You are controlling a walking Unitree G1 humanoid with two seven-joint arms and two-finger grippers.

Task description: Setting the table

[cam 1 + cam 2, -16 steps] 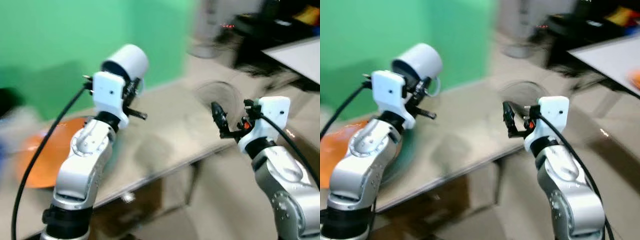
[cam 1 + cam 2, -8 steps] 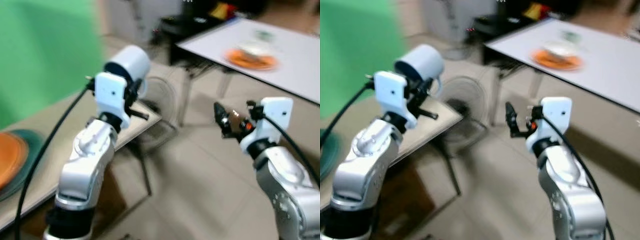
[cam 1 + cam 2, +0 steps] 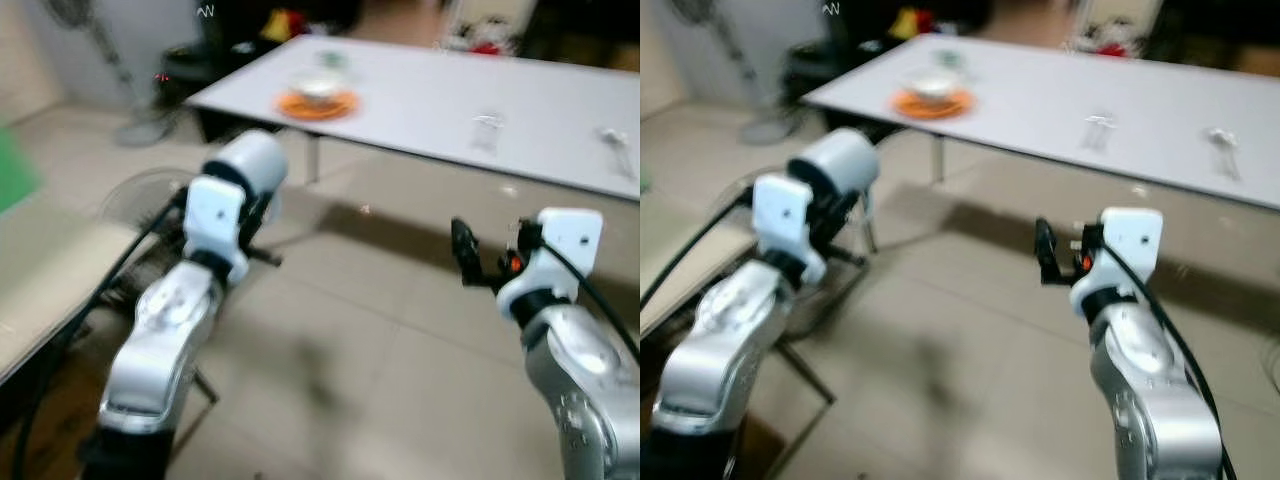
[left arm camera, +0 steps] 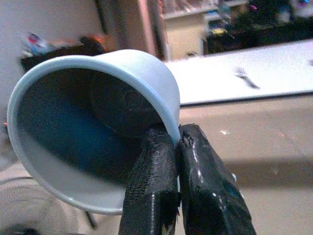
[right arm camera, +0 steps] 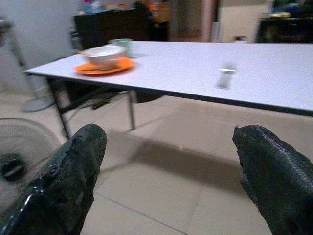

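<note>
So right now the robot is carrying a pale blue cup (image 4: 93, 127) across the room, with the long white table (image 3: 1060, 100) ahead of it. The left gripper (image 4: 175, 142) has its two black fingers pinched tight on the cup's rim, one finger inside and one outside, so the cup hangs off them tipped on its side, mouth toward the wrist camera. Holding it by the wall like that makes sense to me: it's empty, so tilt doesn't matter, and a rim pinch is about the only firm grip two thin fingers get on a round cup. It's kept up high at chest level, probably to clear furniture on the way.

The right gripper (image 5: 166, 161) is spread wide with nothing between its fingers, held out in front, likely just ready for the next pickup.

On the table's far left end there's already an orange plate (image 5: 103, 66) with a white bowl (image 5: 103, 55) on it and a greenish mug (image 5: 121, 45) just behind, plus what looks like a fork (image 4: 245, 78) further along. I'd guess the cup goes near that setting. A floor fan (image 5: 14, 156) sits on the tiles near the table's leg, something to steer around.
</note>
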